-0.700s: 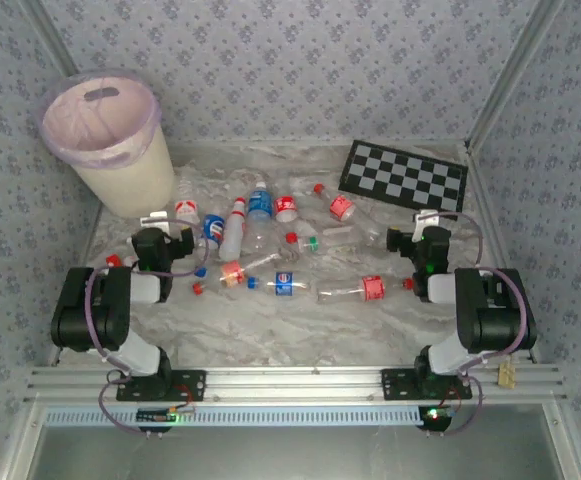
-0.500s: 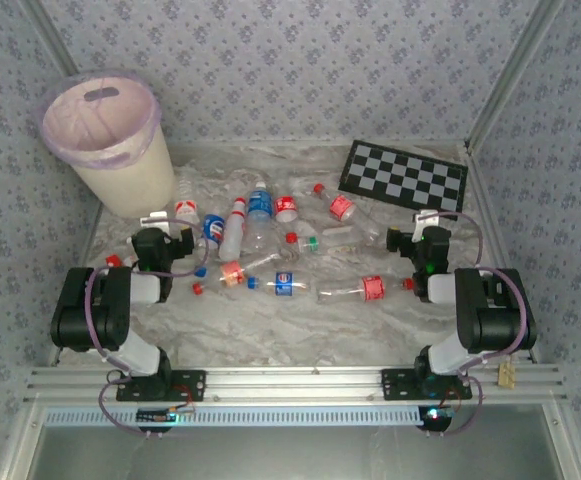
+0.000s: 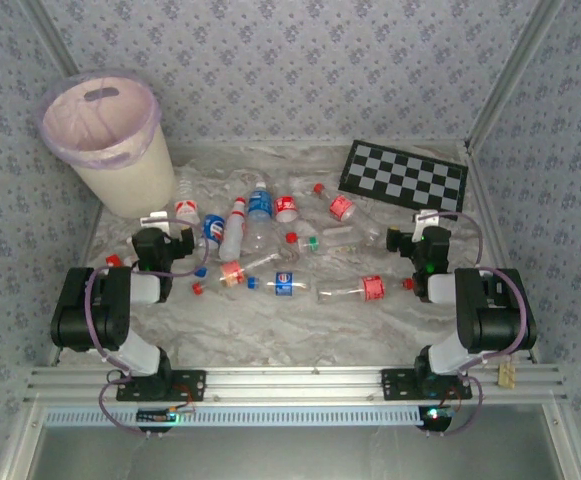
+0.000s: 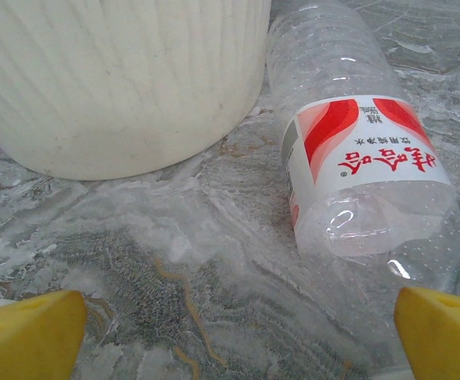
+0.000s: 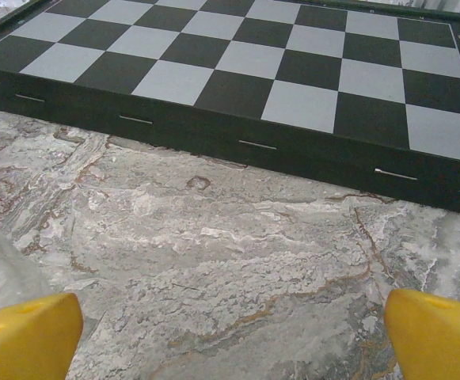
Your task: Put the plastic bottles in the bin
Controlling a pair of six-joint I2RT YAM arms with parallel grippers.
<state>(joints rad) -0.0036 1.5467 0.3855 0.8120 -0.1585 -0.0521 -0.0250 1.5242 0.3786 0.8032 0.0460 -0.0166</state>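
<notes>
Several clear plastic bottles (image 3: 260, 225) with red or blue labels lie scattered across the middle of the marble table. The cream-white bin (image 3: 105, 140) with its pale pink liner stands at the back left. My left gripper (image 3: 156, 222) rests low near the bin's base, open and holding nothing; its yellow fingertips (image 4: 28, 336) frame bare table. Just ahead lie a red-labelled bottle (image 4: 364, 158) and the bin's ribbed wall (image 4: 119, 79). My right gripper (image 3: 428, 222) is open over bare table, yellow fingertips (image 5: 439, 336) wide apart.
A black-and-white checkerboard (image 3: 405, 175) lies at the back right, and its dark edge (image 5: 237, 138) runs right in front of my right gripper. Patterned walls close in the table on three sides. A metal rail (image 3: 290, 380) runs along the near edge.
</notes>
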